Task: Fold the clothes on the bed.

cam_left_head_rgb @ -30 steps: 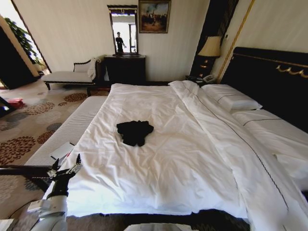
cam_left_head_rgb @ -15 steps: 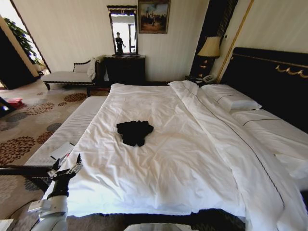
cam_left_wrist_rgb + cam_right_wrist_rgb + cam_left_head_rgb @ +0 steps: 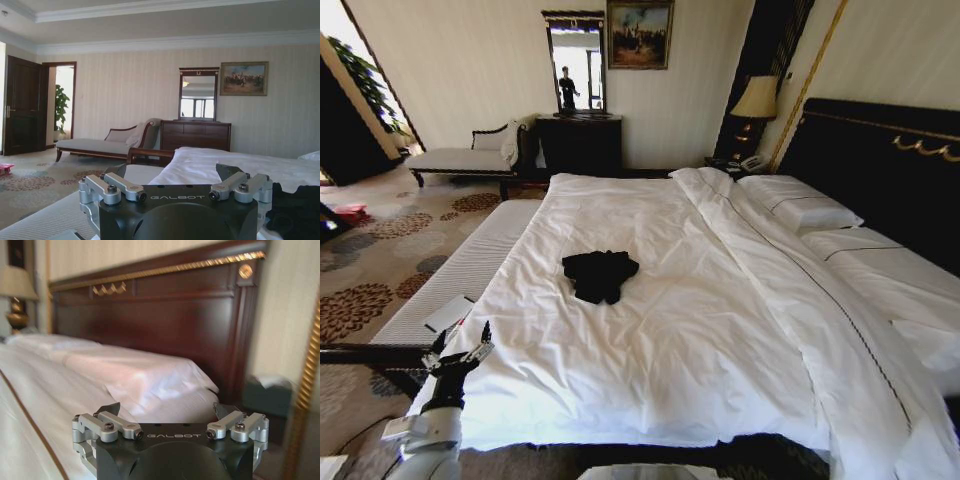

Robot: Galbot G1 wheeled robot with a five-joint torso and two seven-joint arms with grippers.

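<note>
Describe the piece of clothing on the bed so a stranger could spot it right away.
Start at the big bed with the dark headboard. On its white duvet, nearer the bench side than the pillows, lies a small crumpled black top. It is the one dark thing on the white bedding.

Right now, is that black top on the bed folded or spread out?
Neither: the black top lies bunched in a crumpled heap on the white duvet, no claw touching it.

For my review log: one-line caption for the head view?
Black top bunched mid-bed, left claw open near the bed's corner.
</note>
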